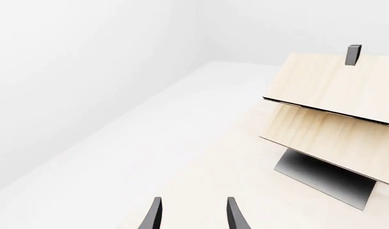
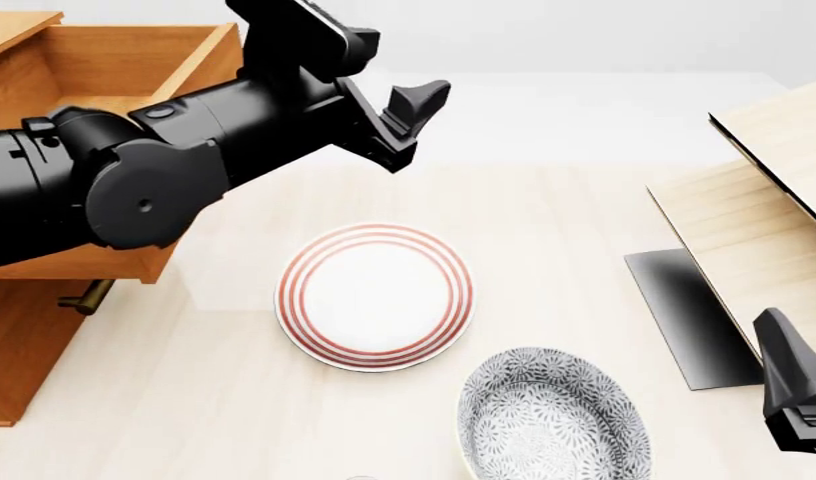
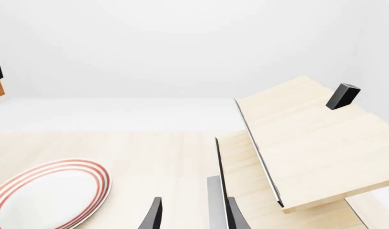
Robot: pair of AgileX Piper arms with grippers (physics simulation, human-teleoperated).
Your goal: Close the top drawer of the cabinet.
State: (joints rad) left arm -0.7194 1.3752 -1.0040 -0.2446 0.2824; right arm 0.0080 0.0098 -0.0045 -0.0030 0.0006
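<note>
Standing open, the top drawer (image 2: 108, 60) is not yet pushed into the cabinet (image 2: 21, 350); closing remains. Left fingers (image 1: 156, 214) and right fingers (image 3: 155, 213) are parted, empty.

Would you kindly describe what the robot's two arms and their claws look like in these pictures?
Both are plain black with no markings or cables visible. The left arm is built of thick rounded cylindrical segments with round joint caps, ending in a left claw with short wedge-shaped fingers. Only a dark, angular, tapering part of the right claw shows. In the wrist views the fingertips are slim, dark grey, curved blades.
</note>
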